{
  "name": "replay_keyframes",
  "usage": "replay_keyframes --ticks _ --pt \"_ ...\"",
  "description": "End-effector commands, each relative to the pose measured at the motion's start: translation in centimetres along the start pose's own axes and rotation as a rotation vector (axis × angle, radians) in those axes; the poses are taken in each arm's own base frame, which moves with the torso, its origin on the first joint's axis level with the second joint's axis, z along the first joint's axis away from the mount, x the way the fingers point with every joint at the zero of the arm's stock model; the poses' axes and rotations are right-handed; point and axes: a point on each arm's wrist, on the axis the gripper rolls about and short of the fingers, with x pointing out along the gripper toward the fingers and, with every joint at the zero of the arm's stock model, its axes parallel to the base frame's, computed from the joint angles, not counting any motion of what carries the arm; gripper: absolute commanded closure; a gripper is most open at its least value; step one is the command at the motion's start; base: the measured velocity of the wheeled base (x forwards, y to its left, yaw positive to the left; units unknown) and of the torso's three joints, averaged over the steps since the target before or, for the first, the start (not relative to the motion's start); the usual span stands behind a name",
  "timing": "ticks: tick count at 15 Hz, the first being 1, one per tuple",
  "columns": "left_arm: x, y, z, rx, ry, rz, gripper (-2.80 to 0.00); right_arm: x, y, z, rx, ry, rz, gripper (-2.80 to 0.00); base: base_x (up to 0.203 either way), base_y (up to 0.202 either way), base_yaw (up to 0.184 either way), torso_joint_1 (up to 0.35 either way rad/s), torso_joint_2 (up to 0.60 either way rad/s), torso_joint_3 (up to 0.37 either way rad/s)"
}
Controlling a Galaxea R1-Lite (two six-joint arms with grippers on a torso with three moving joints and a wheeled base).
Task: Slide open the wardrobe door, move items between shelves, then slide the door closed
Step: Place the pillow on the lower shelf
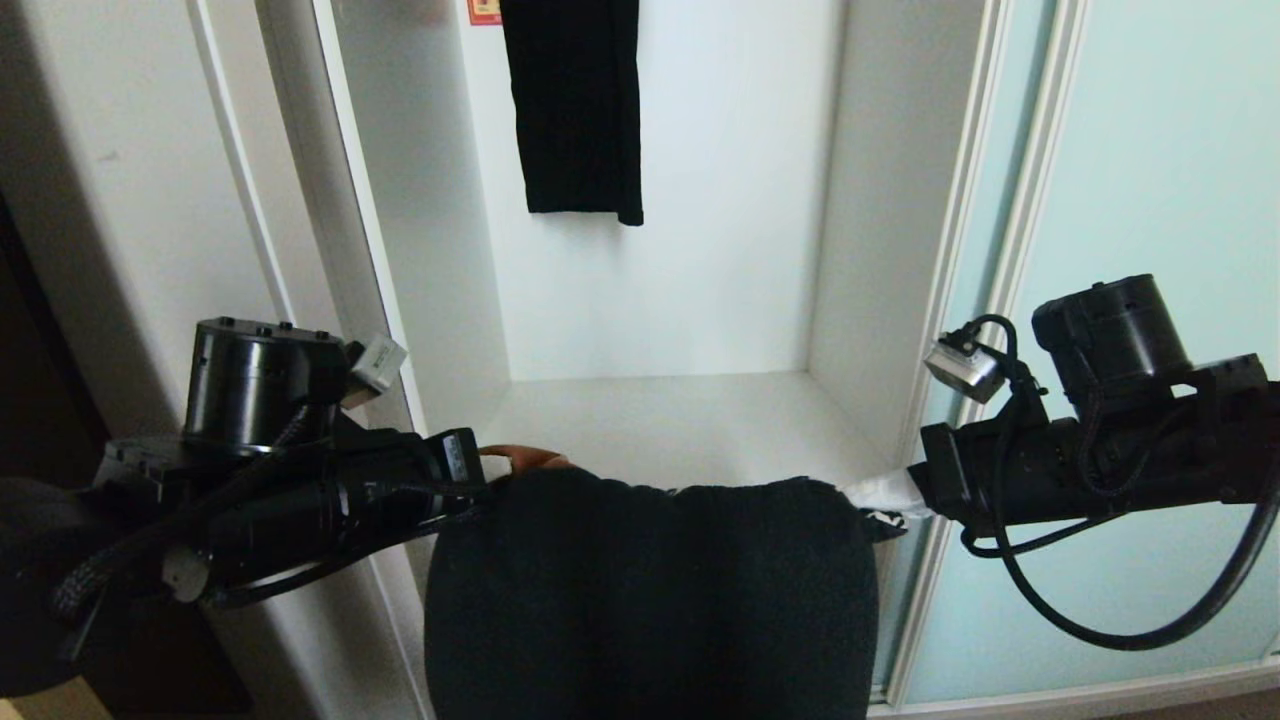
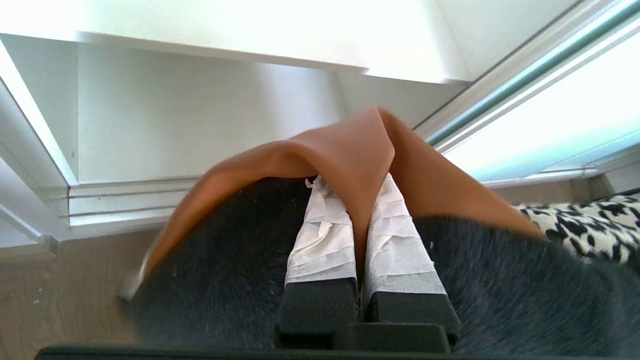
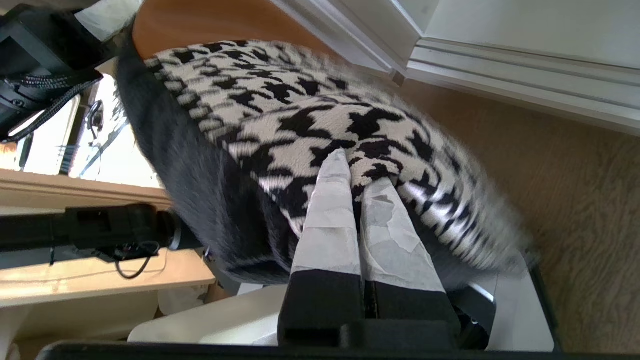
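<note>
Your cushion [image 1: 650,590] is hanging between both arms right in front of the open wardrobe compartment, black back facing up toward the head camera. It sits lower and nearer than the white shelf [image 1: 680,415], whose front part it partly covers.

Left gripper [image 2: 357,235] is clamped shut on the tan-orange patch [image 2: 350,155] at the cushion's left end; in the left wrist view you can see the taped fingers [image 2: 320,240] pressed together with a fold of that orange fabric pinched between them, black fuzzy back on either side. Right gripper [image 3: 357,200] is doing the same at the cushion's right end: jaws closed tight on the houndstooth front near the edge, with the pattern bulging up around the taped tips. In that view the cushion looks a bit blurred.

The sliding wardrobe door [image 1: 1140,200], frosted aqua glass, stands to the right of the cushion, slid aside so the compartment is open, and the right arm crosses in front of it. A long black garment [image 1: 575,105] hangs at the back of the compartment, above and well beyond the cushion. The white side panel [image 1: 130,200] is to the cushion's left, behind the left arm. Wood floor [image 3: 575,190] is below the cushion in both wrist views.
</note>
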Motion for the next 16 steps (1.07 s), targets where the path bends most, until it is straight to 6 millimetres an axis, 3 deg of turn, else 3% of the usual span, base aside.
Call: replay_keyframes --ticks 1,6,11,16 --pt "-0.8 -0.2 0.1 -0.001 -0.019 -0.012 0.00 -0.3 0.3 -0.3 0.001 0.000 0.006 0.00 0.000 0.000 0.000 0.000 0.00 0.000" --pt "-0.7 0.7 -1.9 -0.003 0.047 0.008 0.00 0.1 -0.5 -0.4 0.017 0.012 -0.006 0.00 0.000 0.000 0.000 0.000 0.00 0.000" --pt "1.3 1.2 -3.0 -0.011 0.118 0.037 0.00 0.2 -1.0 0.8 0.025 -0.017 -0.016 0.00 0.000 0.000 0.000 0.000 0.00 0.000" --pt "1.0 0.8 -2.3 -0.014 0.088 0.023 0.00 -0.1 -1.3 0.9 0.031 -0.027 -0.021 0.00 0.000 0.000 0.000 0.000 0.00 0.000"
